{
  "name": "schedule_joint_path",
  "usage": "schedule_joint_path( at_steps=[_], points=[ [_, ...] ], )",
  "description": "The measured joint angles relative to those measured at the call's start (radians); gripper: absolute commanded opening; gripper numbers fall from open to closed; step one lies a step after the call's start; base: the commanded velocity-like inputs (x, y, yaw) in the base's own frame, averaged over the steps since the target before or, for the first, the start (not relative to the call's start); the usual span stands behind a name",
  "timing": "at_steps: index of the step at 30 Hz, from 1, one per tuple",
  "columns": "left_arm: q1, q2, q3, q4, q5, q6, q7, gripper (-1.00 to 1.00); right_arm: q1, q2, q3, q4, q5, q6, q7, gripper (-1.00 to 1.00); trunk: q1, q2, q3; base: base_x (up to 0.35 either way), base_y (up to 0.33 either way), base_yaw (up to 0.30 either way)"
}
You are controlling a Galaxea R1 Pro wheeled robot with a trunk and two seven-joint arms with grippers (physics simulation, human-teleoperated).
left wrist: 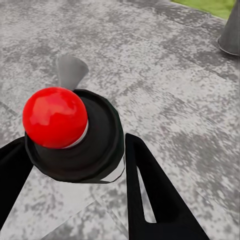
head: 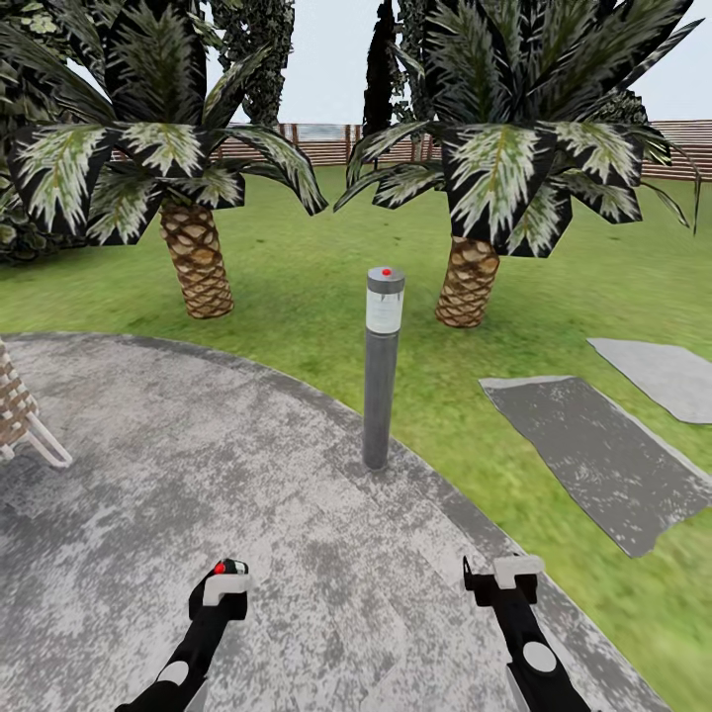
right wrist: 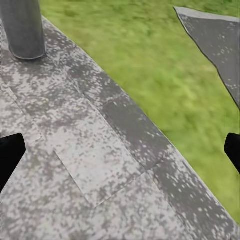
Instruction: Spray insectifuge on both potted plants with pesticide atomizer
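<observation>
Green lawn behind a round, mottled grey paved patio, brown slat fence beyond. Two scaly-trunked palms; grey cylindrical bollard lamp at the patio's edge. Left tool grips a dark, red-knobbed pesticide atomizer. Right tool spread wide, empty.

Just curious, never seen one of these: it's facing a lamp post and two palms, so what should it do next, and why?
Probably turn the base to look around the garden. The left gripper already holds a dark bottle with a red top, likely the atomizer, but ahead stand just the bollard lamp and palms, not the small potted plants.
</observation>
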Motion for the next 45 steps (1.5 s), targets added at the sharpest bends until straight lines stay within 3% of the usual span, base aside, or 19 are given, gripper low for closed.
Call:
schedule_joint_path(
  at_steps=[15, 33, 45],
  points=[
    [0.0, -0.005, -0.002, 0.002, -0.005, 0.005, 0.002, -1.0, 0.004, 0.0, -0.002, 0.023, 0.003, 0.0, -0.002, 1.0, 0.0, 0.0, 0.0, -0.191, -0.176, 0.019],
    [0.0, -0.029, -0.007, 0.001, -0.011, 0.002, 0.045, -1.0, 0.004, 0.001, 0.0, 0.029, 0.003, 0.0, -0.001, 1.0, 0.0, 0.0, 0.0, -0.019, -0.249, 0.267],
    [0.005, -0.03, -0.008, -0.001, -0.01, 0.004, 0.056, -1.0, 0.005, 0.006, 0.002, 0.033, 0.0, -0.001, 0.0, 1.0, 0.0, 0.0, 0.0, 0.01, -0.019, 0.278]
  ],
)
